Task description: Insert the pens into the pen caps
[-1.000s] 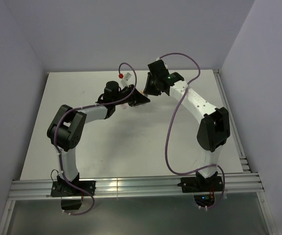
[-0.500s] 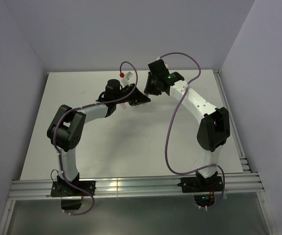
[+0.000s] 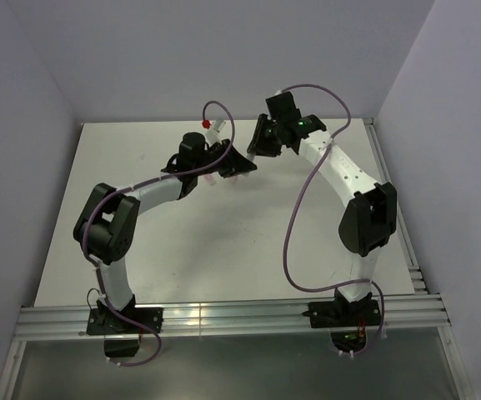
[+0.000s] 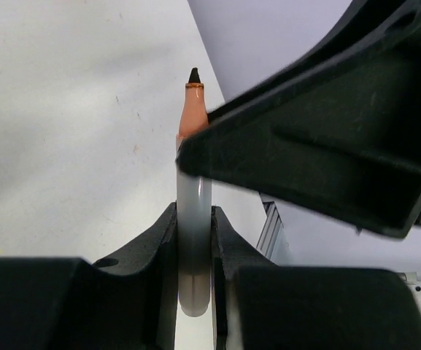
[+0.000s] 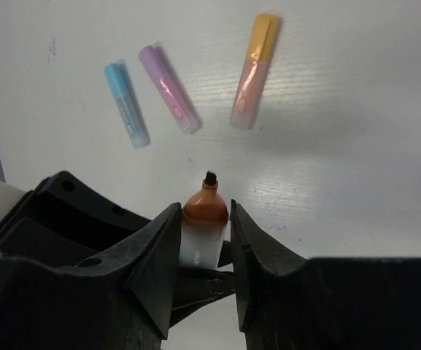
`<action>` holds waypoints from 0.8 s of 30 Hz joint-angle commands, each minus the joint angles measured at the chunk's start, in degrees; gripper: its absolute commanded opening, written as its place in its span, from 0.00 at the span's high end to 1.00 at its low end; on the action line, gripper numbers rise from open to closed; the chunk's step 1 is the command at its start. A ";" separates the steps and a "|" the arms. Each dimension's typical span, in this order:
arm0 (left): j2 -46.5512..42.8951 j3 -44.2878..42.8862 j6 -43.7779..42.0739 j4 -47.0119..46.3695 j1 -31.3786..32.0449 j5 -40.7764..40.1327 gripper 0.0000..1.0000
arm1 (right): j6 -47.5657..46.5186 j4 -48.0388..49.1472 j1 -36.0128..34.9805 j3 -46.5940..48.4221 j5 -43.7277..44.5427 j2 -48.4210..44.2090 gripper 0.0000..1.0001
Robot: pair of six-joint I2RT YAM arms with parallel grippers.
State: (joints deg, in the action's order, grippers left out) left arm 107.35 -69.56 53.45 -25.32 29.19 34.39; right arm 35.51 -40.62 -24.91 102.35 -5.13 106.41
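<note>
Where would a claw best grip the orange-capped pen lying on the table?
Probably the orange-capped pen is best pinched mid-length from straight above, closing across its long sides: it lies flat, with bare table between it and the purple-capped pen.

The pen [image 4: 192, 197] in my black left gripper [image 4: 193, 226] has a cloudy grey-white barrel, orange neck and black nib. On the white table [image 5: 356, 160]: blue-capped pen [image 5: 126, 106] with pale blue body, purple-capped pen [image 5: 169, 89] with pink body, orange-capped pen [image 5: 253, 71] with pinkish body.
</note>
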 commanded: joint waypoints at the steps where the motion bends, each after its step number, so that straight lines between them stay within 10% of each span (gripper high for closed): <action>1: -3.46 0.74 -1.68 5.28 -0.71 -0.02 1.00 | -2.72 2.30 6.62 3.04 7.24 -3.14 0.60; 11: -3.02 0.13 -0.98 7.03 -0.80 -1.25 1.00 | -3.78 3.18 7.85 0.57 6.97 -4.64 0.51; 24: -20.93 -1.19 -9.67 34.71 -0.27 -3.98 1.00 | -3.95 -5.60 16.82 25.24 11.71 21.98 0.28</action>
State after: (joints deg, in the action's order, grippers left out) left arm 92.95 -69.06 48.84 1.30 28.58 30.52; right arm 32.21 -42.63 -9.21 121.99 3.46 125.29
